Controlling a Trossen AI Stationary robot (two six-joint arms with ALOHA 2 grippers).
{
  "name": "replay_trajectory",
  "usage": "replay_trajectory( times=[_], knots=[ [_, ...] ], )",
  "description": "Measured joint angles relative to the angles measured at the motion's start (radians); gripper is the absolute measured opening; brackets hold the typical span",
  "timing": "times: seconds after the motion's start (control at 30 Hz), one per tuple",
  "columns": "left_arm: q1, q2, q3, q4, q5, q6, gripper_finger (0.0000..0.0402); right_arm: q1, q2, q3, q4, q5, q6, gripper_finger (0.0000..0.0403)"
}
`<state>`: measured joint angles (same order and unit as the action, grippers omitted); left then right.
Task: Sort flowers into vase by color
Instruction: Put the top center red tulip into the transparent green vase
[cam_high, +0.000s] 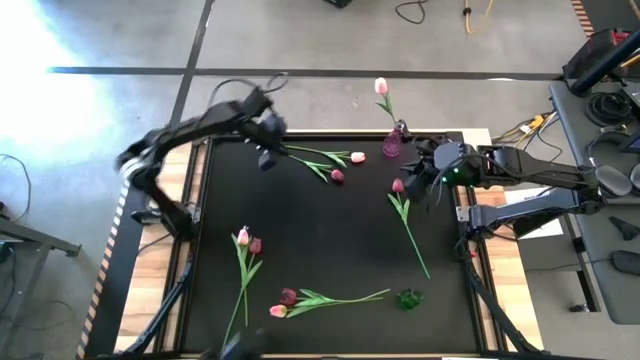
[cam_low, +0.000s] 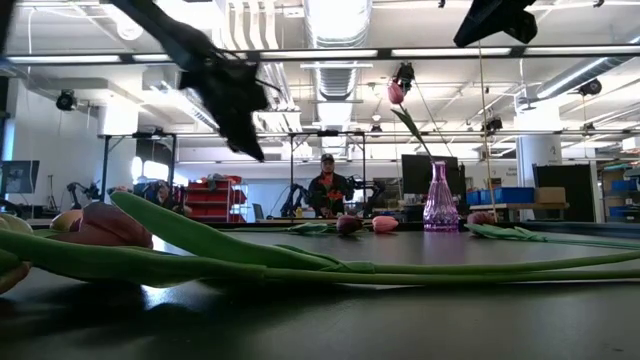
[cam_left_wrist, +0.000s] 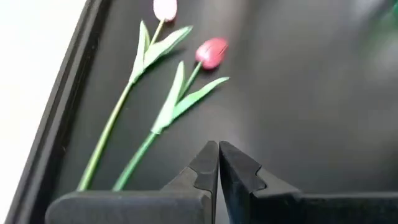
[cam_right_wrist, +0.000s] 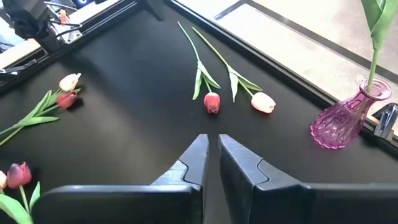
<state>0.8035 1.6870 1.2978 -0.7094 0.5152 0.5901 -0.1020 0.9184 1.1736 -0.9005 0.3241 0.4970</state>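
Observation:
Several tulips lie flat on the black mat: a pale pink one (cam_high: 357, 157) and a maroon one (cam_high: 337, 175) at the far side, one (cam_high: 398, 186) at the right, a pair (cam_high: 248, 241) at the left, and a pair (cam_high: 284, 303) near the front. A pink glass vase (cam_high: 390, 146) at the far edge holds one pink tulip (cam_high: 381, 87) upright. My left gripper (cam_left_wrist: 217, 149) hovers shut above the stem ends of the far pair (cam_left_wrist: 211, 53). My right gripper (cam_right_wrist: 212, 142) hangs in the air beside the vase (cam_right_wrist: 348, 121). Its fingers are drawn together to a thin slit, with nothing in it.
A small green glass vessel (cam_high: 408, 298) stands at the mat's near right. A raised black rim (cam_high: 330, 135) frames the mat, with wooden table edges (cam_high: 500, 270) outside it. A person (cam_low: 327, 190) sits in the room beyond the far edge.

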Motion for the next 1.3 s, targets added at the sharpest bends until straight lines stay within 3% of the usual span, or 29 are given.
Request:
replay_trajectory(
  times=[0.17, 0.4, 0.6, 0.73, 0.9, 1.3],
  knots=[
    [-0.021, 0.259, 0.296, -0.217, -0.043, 0.144, 0.0003, 0.000, 0.000, 0.000, 0.000, 0.001, -0.020, 0.0029],
    [-0.038, 0.433, 0.489, -0.273, -0.047, 0.172, 0.0063, 0.000, 0.000, 0.000, 0.000, 0.002, -0.027, 0.0029],
    [-0.075, 0.488, 0.490, -0.301, -0.130, 0.279, 0.0130, 0.000, 0.000, 0.000, 0.000, 0.002, -0.039, 0.0029],
    [-0.106, 0.505, 0.462, -0.248, -0.208, 0.318, 0.0148, 0.000, 0.000, 0.000, 0.000, 0.002, -0.044, 0.0029],
    [-0.123, 0.515, 0.449, -0.147, -0.237, 0.297, 0.0144, 0.000, 0.000, 0.000, 0.000, 0.002, -0.052, 0.0029],
    [-0.132, 0.516, 0.445, -0.153, -0.194, 0.294, 0.0105, 0.000, -0.001, 0.000, 0.000, 0.002, -0.056, 0.0029]
  ],
)
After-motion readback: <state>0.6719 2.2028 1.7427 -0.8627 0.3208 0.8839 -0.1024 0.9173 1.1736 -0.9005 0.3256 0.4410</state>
